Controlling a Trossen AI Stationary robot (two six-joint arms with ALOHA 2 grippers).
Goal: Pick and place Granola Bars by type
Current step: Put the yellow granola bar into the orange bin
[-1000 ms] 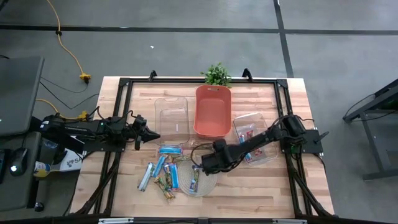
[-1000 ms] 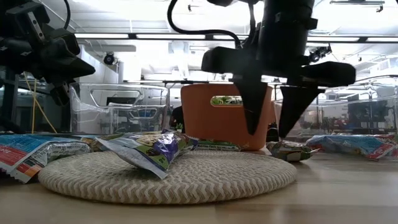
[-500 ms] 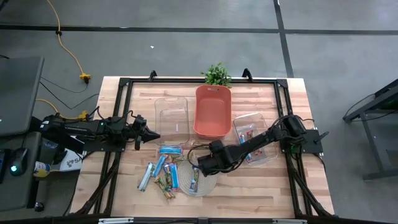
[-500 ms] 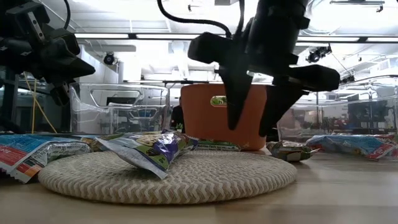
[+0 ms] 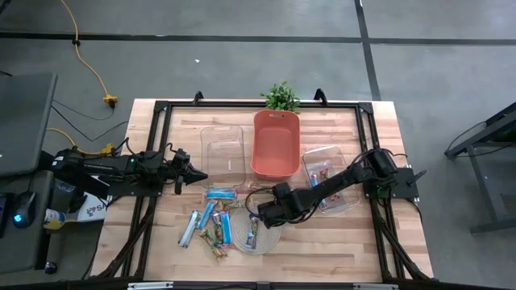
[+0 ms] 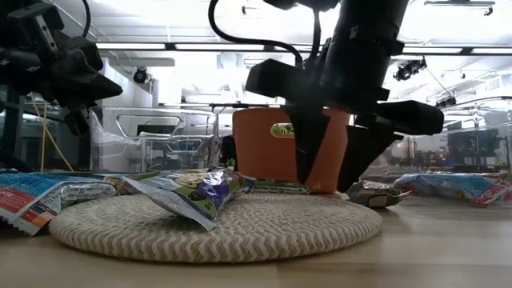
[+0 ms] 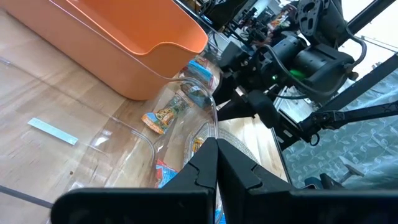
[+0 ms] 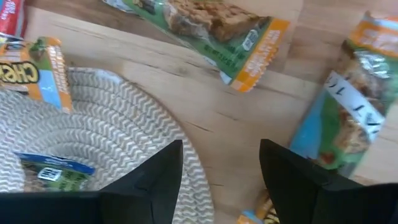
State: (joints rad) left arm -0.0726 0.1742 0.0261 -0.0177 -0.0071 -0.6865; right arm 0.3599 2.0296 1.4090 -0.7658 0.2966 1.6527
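Hovering right gripper (image 8: 217,180), fingers spread, over round woven mat (image 8: 118,143) (crinkly wrapped bars (image 8: 214,22) beside).

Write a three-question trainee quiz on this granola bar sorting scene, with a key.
1. True or false: the right gripper hangs open over the woven mat's edge.
2. Which bin between the clear ones is empty? A) orange bin B) blue bin
3. Fill in: the left gripper, fingers shut, waits beside the ____ clear bin.

Key: 1 true; 2 A; 3 left.
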